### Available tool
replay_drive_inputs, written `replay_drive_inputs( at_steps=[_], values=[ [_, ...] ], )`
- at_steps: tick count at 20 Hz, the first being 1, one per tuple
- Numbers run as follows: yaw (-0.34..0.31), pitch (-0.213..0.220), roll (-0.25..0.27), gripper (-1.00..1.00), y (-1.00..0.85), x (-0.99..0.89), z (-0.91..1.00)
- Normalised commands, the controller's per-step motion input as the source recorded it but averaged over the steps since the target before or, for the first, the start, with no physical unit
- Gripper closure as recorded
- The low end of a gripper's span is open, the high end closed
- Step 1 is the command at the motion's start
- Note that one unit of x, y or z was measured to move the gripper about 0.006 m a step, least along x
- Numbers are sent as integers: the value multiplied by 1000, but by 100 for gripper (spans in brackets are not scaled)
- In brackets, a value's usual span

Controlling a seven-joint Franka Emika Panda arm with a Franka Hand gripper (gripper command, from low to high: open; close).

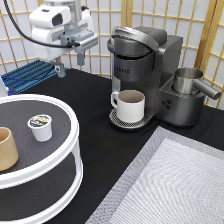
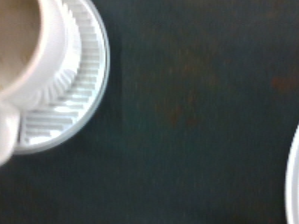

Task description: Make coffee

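Nothing is in your gripper (image 1: 71,64), part open and low, off to the side of the coffee (image 1: 40,127); a skewed descent could topple it.

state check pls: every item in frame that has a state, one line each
gripper: part open, empty, low above the table's far side
coffee pod: upright, foil lid sealed, on the round tray
white mug: upright, on the coffee maker's drip plate
coffee maker: lid closed
tan cup: upright on the tray
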Motion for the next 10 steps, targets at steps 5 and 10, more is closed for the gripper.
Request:
replay_drive_inputs(
  at_steps=[5,10],
  values=[
    [0,92,48,-100,-58,994,965],
    [0,121,141,-100,-156,910,642]
  ],
)
